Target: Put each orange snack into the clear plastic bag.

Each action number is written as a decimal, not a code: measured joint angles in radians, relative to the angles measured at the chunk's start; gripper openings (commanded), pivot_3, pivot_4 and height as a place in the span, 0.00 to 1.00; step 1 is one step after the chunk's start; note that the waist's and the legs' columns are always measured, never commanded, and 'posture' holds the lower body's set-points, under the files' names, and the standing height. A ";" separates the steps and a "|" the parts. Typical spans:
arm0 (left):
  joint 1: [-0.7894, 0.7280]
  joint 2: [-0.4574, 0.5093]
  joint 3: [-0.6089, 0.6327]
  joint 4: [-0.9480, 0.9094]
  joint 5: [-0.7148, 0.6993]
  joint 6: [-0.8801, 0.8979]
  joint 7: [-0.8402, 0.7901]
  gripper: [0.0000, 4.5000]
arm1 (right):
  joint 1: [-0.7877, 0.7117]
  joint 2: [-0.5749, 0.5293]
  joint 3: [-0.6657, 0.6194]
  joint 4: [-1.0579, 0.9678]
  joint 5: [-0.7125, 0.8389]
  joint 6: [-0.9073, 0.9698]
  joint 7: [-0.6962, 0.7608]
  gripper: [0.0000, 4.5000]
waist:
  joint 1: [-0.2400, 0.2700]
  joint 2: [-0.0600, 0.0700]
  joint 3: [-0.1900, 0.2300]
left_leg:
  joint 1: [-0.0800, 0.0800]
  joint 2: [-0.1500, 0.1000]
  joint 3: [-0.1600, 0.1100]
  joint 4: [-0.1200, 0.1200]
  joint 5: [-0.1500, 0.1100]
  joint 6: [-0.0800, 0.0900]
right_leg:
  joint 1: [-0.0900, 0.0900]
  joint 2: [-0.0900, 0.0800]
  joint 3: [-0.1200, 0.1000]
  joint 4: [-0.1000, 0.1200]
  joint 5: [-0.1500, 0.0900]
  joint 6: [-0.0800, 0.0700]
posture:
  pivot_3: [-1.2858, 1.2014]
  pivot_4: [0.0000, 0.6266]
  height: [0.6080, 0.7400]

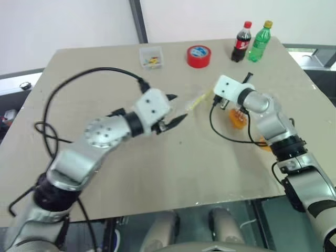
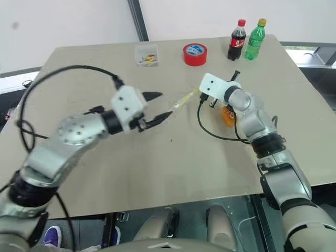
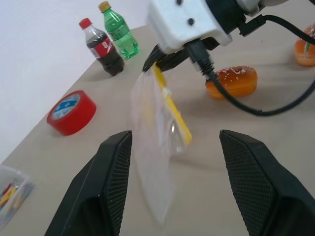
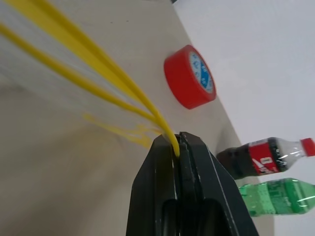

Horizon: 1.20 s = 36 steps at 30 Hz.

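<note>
We pinch the bag (image 3: 157,142) in our closed right gripper (image 4: 179,145); left gripper (image 3: 172,147) gapes empty; seemingly both snacks (image 3: 231,81) remain beyond.

Probably a lab, bare board table (image 1: 157,173), plain white walls, staged props

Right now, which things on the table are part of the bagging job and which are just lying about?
Part of the job:
- clear plastic bag, pinched by the right gripper
- orange snacks

Lying about:
- red tape roll
- cola bottle
- green bottle
- small clear box
</note>
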<state>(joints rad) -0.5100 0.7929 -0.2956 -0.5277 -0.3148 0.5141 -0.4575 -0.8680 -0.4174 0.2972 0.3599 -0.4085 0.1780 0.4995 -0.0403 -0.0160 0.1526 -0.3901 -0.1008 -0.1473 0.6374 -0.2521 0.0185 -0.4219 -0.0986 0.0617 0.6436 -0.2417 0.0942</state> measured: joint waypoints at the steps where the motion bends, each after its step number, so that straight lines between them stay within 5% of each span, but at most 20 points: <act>1: -0.005 -0.010 -0.022 0.002 0.033 0.000 0.000 0.67 | 0.000 0.003 0.001 -0.011 -0.002 0.016 0.004 0.00 | -0.001 0.000 0.000 | -0.006 0.000 0.001 0.001 0.000 0.000 | -0.007 0.000 0.001 0.003 0.000 0.000 | 0.52 0.24 1.00; 21: -0.096 -0.280 -0.110 0.167 0.352 0.078 -0.010 0.67 | 0.012 0.034 0.011 -0.106 -0.015 0.123 0.031 0.00 | -0.002 0.000 0.000 | -0.009 0.000 0.002 0.013 0.000 0.000 | -0.011 0.001 0.003 0.016 0.000 0.000 | 0.52 0.24 1.00; 27: -0.096 -0.294 -0.108 0.175 0.376 0.079 -0.040 0.09 | 0.023 0.034 0.011 -0.106 -0.018 0.125 0.019 0.00 | -0.001 0.000 0.000 | -0.009 0.000 0.002 0.014 0.000 0.000 | -0.011 0.001 0.003 0.016 0.000 0.000 | 0.52 0.24 1.00; 30: -0.096 -0.295 -0.106 0.185 0.385 0.079 -0.048 0.03 | 0.026 0.034 0.011 -0.107 -0.018 0.125 0.014 0.00 | -0.001 0.000 0.000 | -0.009 0.000 0.002 0.014 0.000 0.000 | -0.011 0.001 0.003 0.016 0.000 0.000 | 0.52 0.24 1.00; 36: -0.075 -0.244 -0.049 0.253 0.398 -0.006 -0.071 0.00 | 0.138 0.000 -0.013 -0.233 0.023 0.179 0.065 0.51 | -0.001 0.000 0.000 | -0.009 0.000 0.002 0.014 0.000 0.000 | -0.011 0.001 0.003 0.016 0.000 0.000 | 0.52 0.24 1.00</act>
<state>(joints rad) -0.5846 0.5486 -0.3444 -0.2751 0.0830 0.5085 -0.5280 -0.7300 -0.4176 0.2846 0.1267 -0.3857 0.3575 0.5646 -0.0414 -0.0159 0.1527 -0.3995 -0.1011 -0.1453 0.6512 -0.2519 0.0183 -0.4326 -0.0972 0.0650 0.6599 -0.2416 0.0943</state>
